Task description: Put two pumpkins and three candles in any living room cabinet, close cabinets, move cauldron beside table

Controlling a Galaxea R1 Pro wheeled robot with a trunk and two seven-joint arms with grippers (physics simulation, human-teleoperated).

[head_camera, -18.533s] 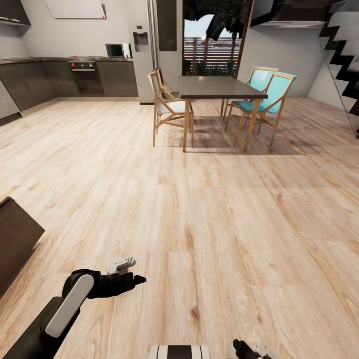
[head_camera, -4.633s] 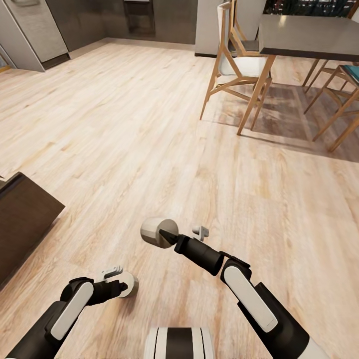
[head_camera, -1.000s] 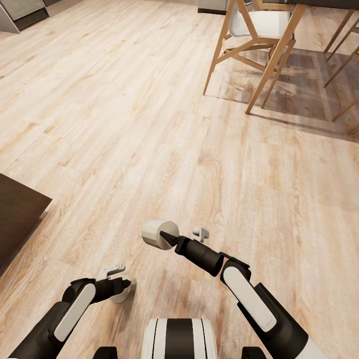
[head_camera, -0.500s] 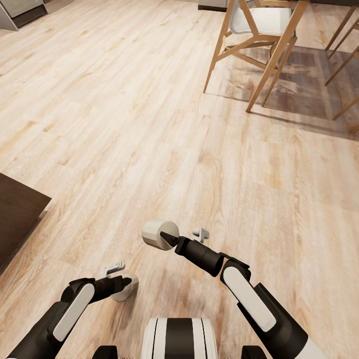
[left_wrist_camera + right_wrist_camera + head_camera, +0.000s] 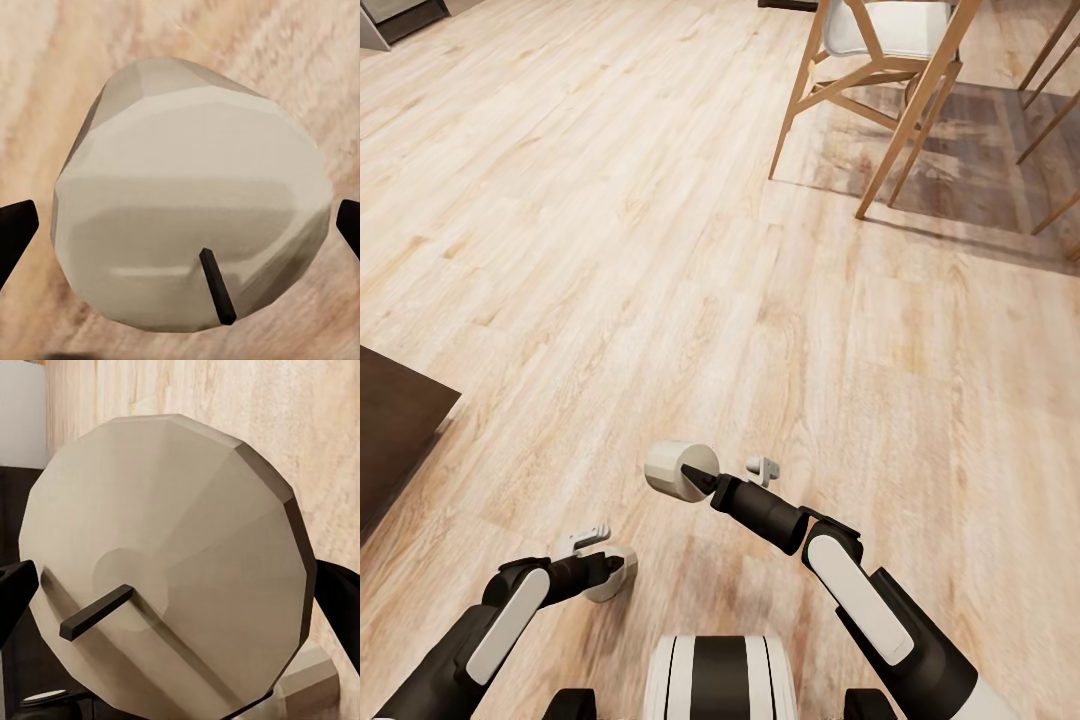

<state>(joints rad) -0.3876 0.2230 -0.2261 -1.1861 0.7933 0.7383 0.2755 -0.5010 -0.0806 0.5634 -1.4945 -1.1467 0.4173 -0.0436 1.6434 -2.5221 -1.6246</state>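
Observation:
I hold two pale beige candles, each with a short dark wick. My right gripper (image 5: pixel 695 478) is shut on one candle (image 5: pixel 673 467), raised above the floor ahead of my trunk. My left gripper (image 5: pixel 603 571) is shut on the other candle (image 5: pixel 615 575), low near the floor. In the left wrist view that candle (image 5: pixel 191 225) sits between the two dark fingertips (image 5: pixel 15 234). The right wrist view has its candle (image 5: pixel 172 562) wick-end on, between the fingertips (image 5: pixel 337 604). A corner of the dark-brown cabinet (image 5: pixel 390 430) lies at the left edge. The pumpkins and cauldron are out of view.
Light wood floor (image 5: pixel 610 250) stretches ahead. A wooden chair (image 5: pixel 860 45) with a white seat and a table leg (image 5: pixel 920 110) stand at the far right, with more chair legs (image 5: pixel 1050 70) beyond. My white and black trunk (image 5: pixel 715 680) is at the bottom.
The whole picture has shifted a little, so the camera has moved; the chair and cabinet corner sit slightly differently. Both arms keep their poses, each still gripping its candle.

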